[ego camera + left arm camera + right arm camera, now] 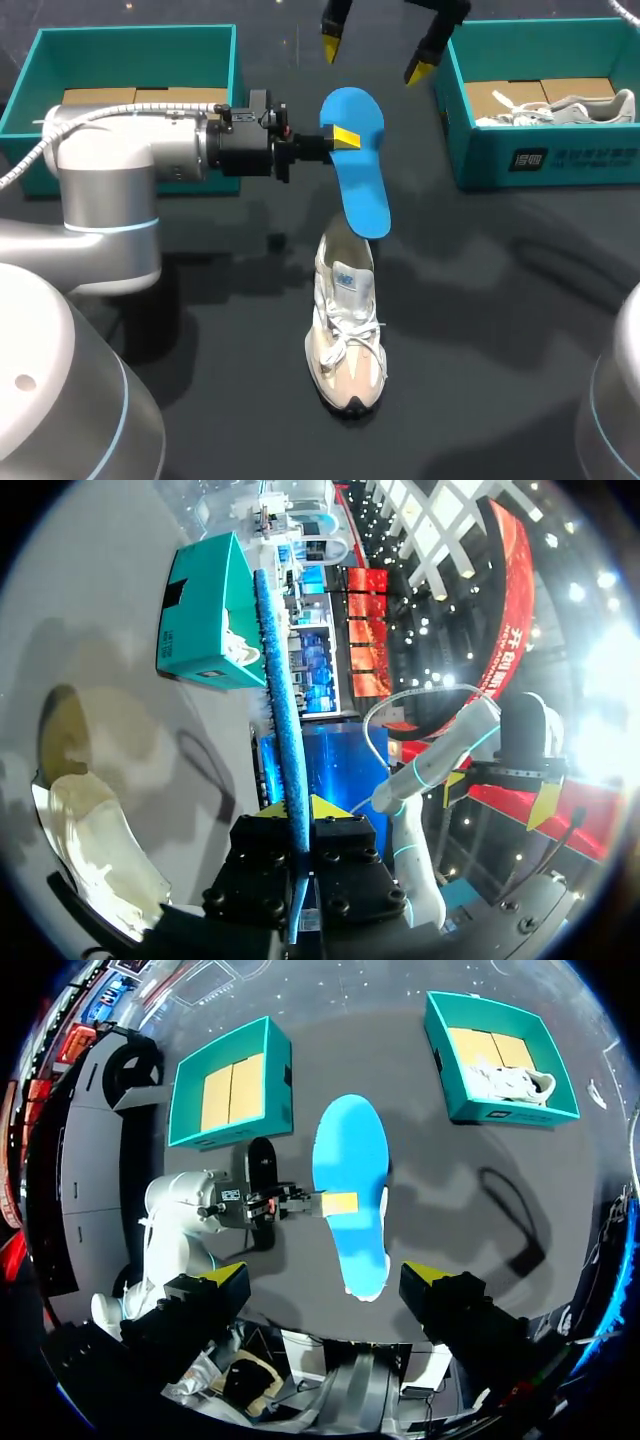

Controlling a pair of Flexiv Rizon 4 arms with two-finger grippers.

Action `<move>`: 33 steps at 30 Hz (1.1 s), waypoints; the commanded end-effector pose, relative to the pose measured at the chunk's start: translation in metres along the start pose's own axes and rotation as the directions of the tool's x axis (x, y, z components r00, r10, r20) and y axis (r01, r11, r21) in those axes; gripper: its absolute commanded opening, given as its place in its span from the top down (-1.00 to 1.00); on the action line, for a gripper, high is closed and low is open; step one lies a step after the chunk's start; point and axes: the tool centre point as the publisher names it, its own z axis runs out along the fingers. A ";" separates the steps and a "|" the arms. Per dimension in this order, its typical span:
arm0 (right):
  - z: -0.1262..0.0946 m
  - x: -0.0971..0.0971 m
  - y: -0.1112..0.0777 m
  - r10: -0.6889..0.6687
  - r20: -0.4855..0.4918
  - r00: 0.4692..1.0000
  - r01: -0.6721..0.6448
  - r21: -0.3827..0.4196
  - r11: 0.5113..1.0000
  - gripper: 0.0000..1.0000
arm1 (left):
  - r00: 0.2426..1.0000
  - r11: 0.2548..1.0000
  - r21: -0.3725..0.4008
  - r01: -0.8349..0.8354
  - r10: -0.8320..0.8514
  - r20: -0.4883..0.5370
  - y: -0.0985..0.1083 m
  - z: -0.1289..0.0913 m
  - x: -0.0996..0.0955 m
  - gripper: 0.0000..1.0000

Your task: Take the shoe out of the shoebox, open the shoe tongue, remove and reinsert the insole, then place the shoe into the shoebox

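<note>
My left gripper (345, 137) is shut on the toe half of a blue insole (362, 195), held in the air with its heel end pointing down at the shoe. The beige and white shoe (347, 340) stands on the table, its opening right under the insole's lower end. In the left wrist view the insole (283, 710) runs edge-on out from between the left gripper (300, 810) tips, with the shoe (90, 830) beside it. My right gripper (375, 55) hangs open high above the insole (352, 1190), nothing between its fingers (225, 1278).
A teal shoebox (130, 35) with a bare cardboard floor stands at the back left. A second teal shoebox (560, 155) at the back right holds another pale shoe (565, 108). Dark table surface lies around the standing shoe.
</note>
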 end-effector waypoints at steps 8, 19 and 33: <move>0.006 -0.021 0.001 0.037 -0.233 0.972 -0.035 0.011 0.999 -1.00 | 1.000 1.000 0.001 0.000 0.000 0.001 0.000 0.001 0.000 1.00; 0.014 -0.043 0.004 0.054 -0.415 0.908 -0.053 0.013 0.998 -1.00 | 1.000 1.000 0.001 0.000 0.000 0.001 0.000 0.001 0.000 1.00; 0.034 -0.065 -0.002 0.054 -0.612 0.789 -0.073 -0.006 0.997 -1.00 | 1.000 1.000 0.001 0.000 0.000 0.001 0.000 0.001 0.000 1.00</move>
